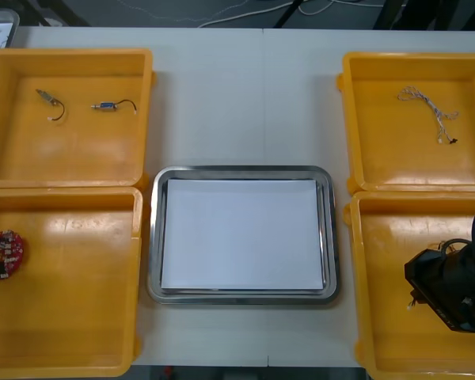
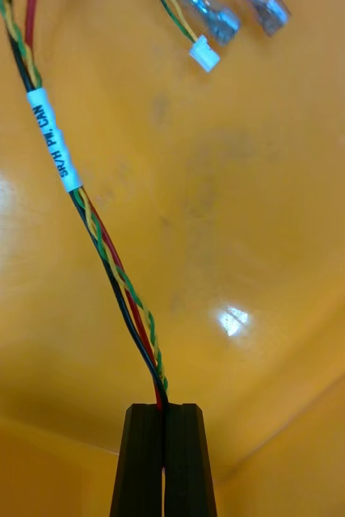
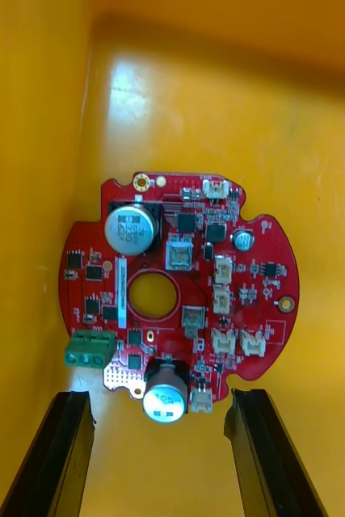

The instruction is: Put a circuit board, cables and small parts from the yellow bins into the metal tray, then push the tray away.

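A round red circuit board (image 3: 180, 291) lies flat on the floor of the near left yellow bin (image 1: 71, 317), close to its outer wall. My left gripper (image 3: 164, 452) hangs open over it, with the board's near edge between the fingertips. The board (image 1: 4, 252) also appears in the front view. My right gripper (image 2: 164, 424) is shut on the red and yellow cable (image 2: 99, 234), a twisted bundle with a white label, whose connectors (image 2: 212, 28) trail over the bin floor. The right arm (image 1: 451, 297) sits inside the near right yellow bin (image 1: 380, 317).
The metal tray (image 1: 241, 172), white inside, sits in the middle of the table between the bins. The far left bin (image 1: 71, 158) holds two small metal parts (image 1: 107, 104) with black leads. A twisted blue and white cable (image 1: 427, 111) lies in the far right bin (image 1: 356, 119).
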